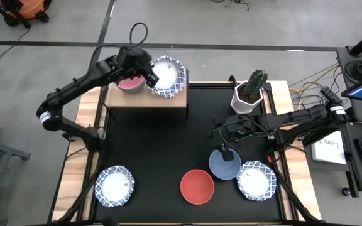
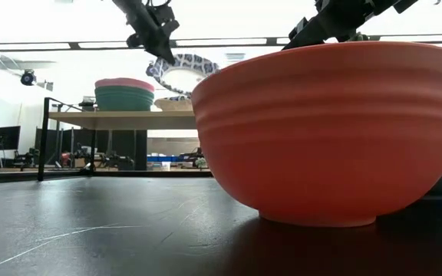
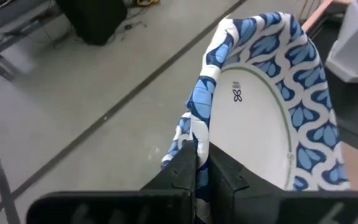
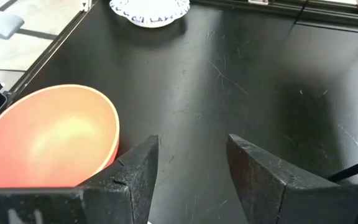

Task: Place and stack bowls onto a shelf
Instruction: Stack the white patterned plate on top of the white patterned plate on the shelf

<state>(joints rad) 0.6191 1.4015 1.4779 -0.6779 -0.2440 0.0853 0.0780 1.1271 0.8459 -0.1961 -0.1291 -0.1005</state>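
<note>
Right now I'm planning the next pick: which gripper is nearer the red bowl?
Right. The right gripper hangs open over the blue bowl, just beside the red bowl. The left gripper is far across the table at the shelf, gripping a blue-patterned white bowl.

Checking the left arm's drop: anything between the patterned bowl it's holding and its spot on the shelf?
Nothing visible blocks it. The left gripper holds the white bowl with blue patterned rim, tilted, over the light wooden shelf. The stacked pink-on-green bowls sit beside that spot, close enough to mind.
</note>
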